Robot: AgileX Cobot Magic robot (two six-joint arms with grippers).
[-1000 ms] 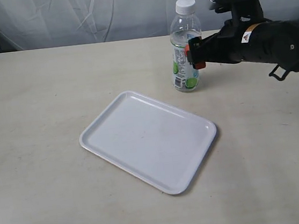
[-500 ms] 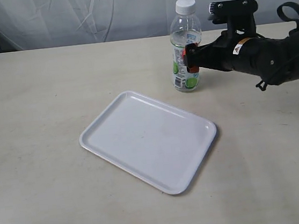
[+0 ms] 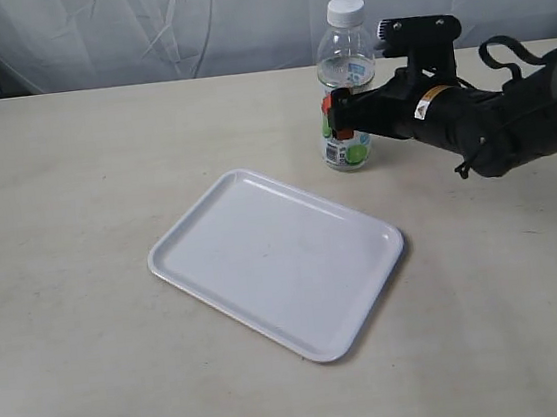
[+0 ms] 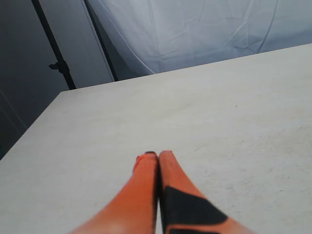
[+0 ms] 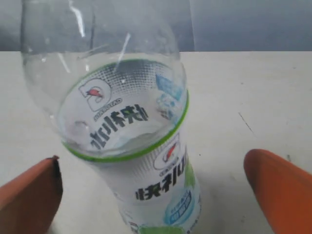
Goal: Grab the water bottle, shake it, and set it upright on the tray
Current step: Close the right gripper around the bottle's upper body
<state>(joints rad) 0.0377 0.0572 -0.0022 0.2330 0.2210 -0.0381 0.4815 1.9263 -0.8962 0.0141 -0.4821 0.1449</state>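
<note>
We record a right arm [image 3: 510, 117]: matt black rounded housing, small white-and-orange sticker [image 3: 433, 93], black cable [image 3: 499, 40] looped behind, orange jaws. Left gripper [image 4: 158, 155]: orange jaws, one black patch.

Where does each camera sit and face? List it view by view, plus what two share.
Exterior view: off the arms, looking down on the tray, upright water bottle and right arm, right fingers astride the bottle.
Left wrist view: on the left arm, facing along the table toward a curtain; shut left fingers show.
Right wrist view: on the right arm, close on the water bottle; open right fingers flank it.
Shared: exterior and right wrist both show bottle and right fingers.
</note>
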